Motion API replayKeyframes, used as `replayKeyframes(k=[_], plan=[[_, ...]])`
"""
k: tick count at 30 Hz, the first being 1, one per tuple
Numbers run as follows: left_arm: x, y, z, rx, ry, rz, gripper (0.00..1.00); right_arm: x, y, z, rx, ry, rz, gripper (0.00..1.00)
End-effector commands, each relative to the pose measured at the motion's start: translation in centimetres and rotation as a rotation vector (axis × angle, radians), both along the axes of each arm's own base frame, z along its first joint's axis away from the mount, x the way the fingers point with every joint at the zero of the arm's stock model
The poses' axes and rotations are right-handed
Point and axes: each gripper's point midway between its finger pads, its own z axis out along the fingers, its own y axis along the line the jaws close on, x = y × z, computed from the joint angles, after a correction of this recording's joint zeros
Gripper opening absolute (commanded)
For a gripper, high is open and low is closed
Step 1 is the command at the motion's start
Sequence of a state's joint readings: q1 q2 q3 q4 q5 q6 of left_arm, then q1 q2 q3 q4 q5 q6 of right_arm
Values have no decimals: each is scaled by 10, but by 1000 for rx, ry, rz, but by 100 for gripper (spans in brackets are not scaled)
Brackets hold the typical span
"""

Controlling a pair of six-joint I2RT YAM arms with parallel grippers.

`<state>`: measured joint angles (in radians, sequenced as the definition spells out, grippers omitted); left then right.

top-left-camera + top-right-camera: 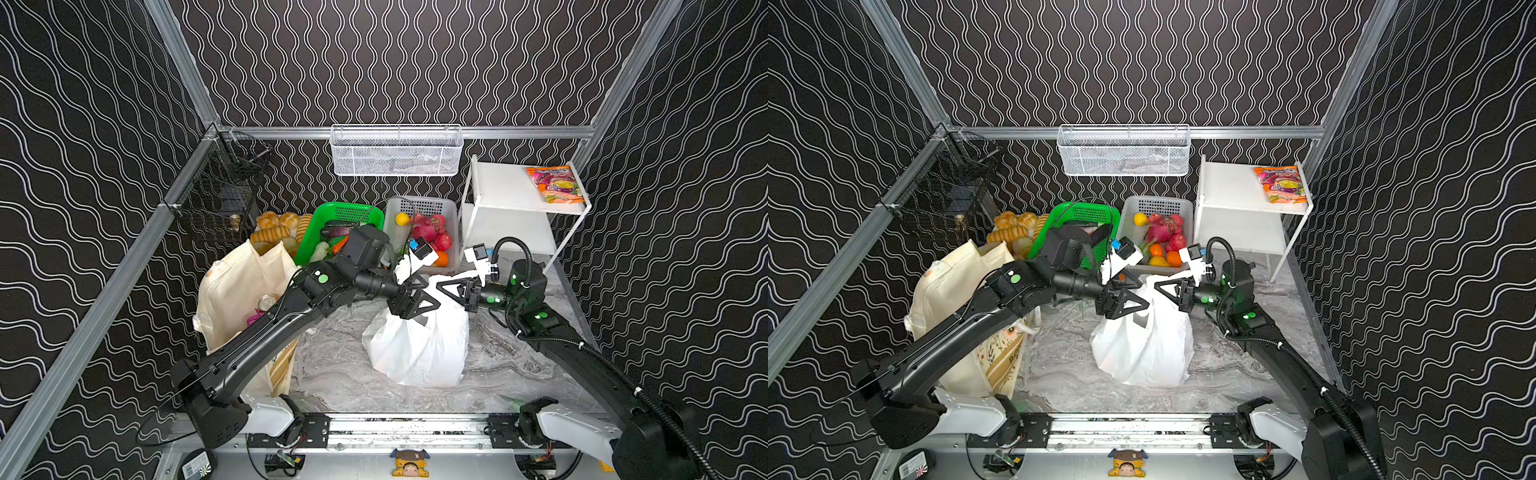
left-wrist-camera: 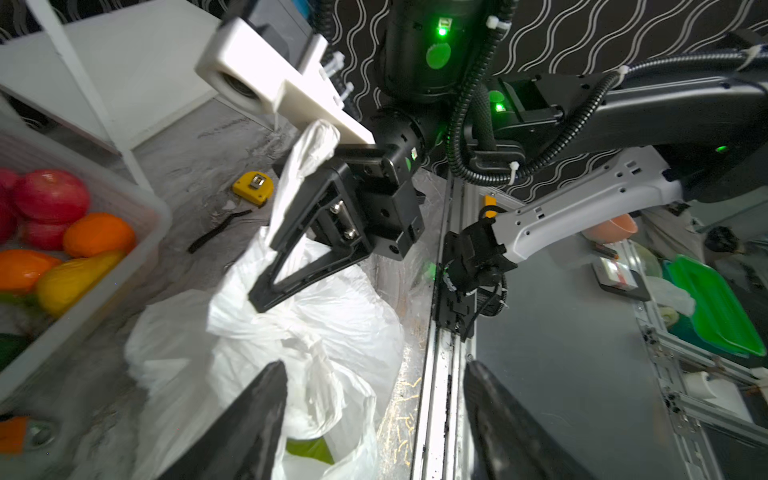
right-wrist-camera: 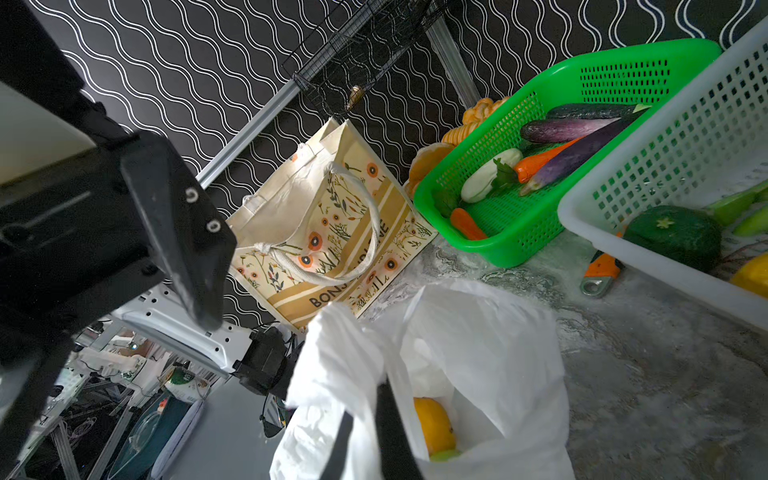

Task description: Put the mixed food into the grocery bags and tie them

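The white plastic bag (image 1: 419, 349) (image 1: 1142, 349) stands mid-table with its mouth gathered upward. My right gripper (image 1: 444, 286) (image 3: 365, 436) is shut on one of its loop handles (image 2: 307, 145). My left gripper (image 1: 432, 294) (image 2: 374, 415) is open just above the bag's other twisted handle (image 2: 320, 374), with nothing between its fingers. A yellow fruit (image 3: 432, 419) and something green (image 2: 309, 451) show inside. The cream tote (image 1: 237, 286) (image 3: 332, 208) stands at the left under my left arm. A can top (image 1: 267, 302) and a purple packet (image 1: 253, 320) show in it.
Behind the bags stand a green basket (image 1: 357, 212) of vegetables, a white basket (image 1: 419, 203) of fruit and bread rolls (image 1: 274, 226). A white shelf (image 1: 507, 187) at the back right carries a snack packet (image 1: 555, 183). A yellow tape measure (image 2: 253, 189) lies on the table.
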<state>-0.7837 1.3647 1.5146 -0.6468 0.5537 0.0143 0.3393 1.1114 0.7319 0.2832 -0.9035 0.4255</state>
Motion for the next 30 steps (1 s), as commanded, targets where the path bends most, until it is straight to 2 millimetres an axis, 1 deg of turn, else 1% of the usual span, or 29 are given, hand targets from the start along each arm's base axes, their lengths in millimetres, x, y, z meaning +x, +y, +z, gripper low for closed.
replayKeyframes(k=[1,4,7,10,14,16,20,25,30], plan=[[20,17,-12,102,-69,109,80,-2,0,8,9,-50,10,2],[34,28,-20,134,-68,164,85,-4,0,8,14,-50,17,2],[41,30,-23,130,-31,151,89,-7,0,9,15,-50,28,2],[43,28,-29,154,-3,112,91,-9,0,12,9,-62,36,2],[44,27,-27,139,-5,87,93,-11,1,14,8,-67,46,2],[45,26,-27,134,-2,79,95,-10,1,15,9,-70,46,2],[47,27,-33,161,5,58,98,-10,1,15,13,-65,50,2],[45,21,-38,162,-10,-12,99,-11,2,15,17,-59,54,2],[45,13,-48,179,23,-70,99,-12,1,16,22,-62,53,2]])
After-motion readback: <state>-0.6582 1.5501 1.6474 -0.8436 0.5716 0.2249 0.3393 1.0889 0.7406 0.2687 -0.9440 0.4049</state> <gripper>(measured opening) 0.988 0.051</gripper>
